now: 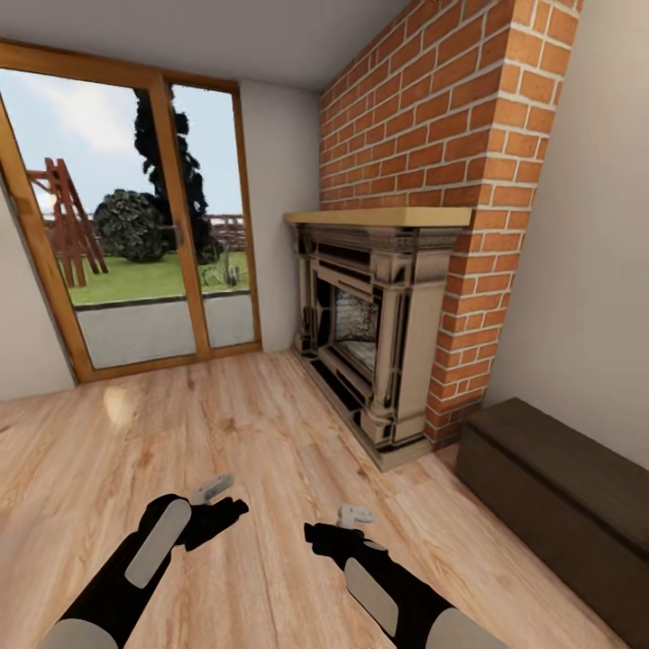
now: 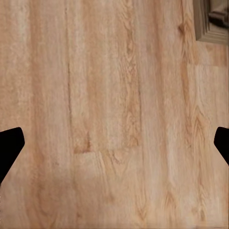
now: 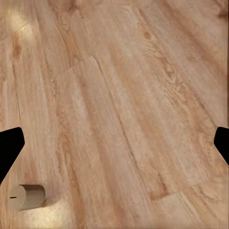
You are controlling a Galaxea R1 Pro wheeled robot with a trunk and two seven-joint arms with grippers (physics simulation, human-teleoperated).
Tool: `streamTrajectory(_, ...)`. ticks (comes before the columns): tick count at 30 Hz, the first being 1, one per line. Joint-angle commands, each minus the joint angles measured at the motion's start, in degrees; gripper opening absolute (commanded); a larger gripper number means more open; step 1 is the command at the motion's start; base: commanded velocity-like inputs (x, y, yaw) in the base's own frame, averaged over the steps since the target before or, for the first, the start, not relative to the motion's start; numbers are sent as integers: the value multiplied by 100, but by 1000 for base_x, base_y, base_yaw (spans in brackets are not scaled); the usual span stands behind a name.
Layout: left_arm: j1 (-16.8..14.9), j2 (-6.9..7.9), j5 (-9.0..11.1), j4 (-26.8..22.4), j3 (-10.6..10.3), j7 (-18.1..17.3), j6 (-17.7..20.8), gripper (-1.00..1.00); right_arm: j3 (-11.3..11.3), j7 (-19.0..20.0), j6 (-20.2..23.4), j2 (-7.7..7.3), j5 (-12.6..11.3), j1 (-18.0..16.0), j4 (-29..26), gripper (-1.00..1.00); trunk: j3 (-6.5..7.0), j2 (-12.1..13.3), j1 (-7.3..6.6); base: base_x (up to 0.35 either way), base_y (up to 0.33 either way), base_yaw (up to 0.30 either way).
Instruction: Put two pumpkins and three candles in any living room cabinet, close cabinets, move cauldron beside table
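A wood plank floor (image 1: 225,424) runs to a brick fireplace (image 1: 379,333), with the dark cabinet (image 1: 559,496) closed at near right. The left gripper (image 2: 114,143) and right gripper (image 3: 114,143) hang spread wide, empty, above the floor; a small tan candle (image 3: 27,197) lies on it.

Floor (image 1: 270,433): we see pale honey wood grain
Chimney (image 1: 433,99): orange-red brick, pale mortar
Cabinet (image 1: 559,487): dark brown
Our claws: black
Fireplace (image 1: 379,333): beige stone

1. Wood floor (image 1: 225,433) lies bare ahead, open to the glass door (image 1: 126,225)
2. Stone fireplace (image 1: 379,333) and brick chimney (image 1: 433,117) block the way ahead right
3. Cabinet (image 1: 559,505) stands along the right wall, fronts flush
4. A small pale cylinder (image 3: 27,196) lies on the floor in the right wrist view
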Motion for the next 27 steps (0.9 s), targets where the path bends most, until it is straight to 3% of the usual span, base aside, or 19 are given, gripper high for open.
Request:
streamTrajectory(1,-2,8,61,-9,-15,57,-3,100,31,-46,12,-2,-30,-8,-8,100,-8,-4,0,0,228,-265)
streamTrajectory(27,-2,0,62,-9,-14,57,-3,100,31,-46,9,-2,-31,-8,-8,100,-11,-4,0,7,20,-268)
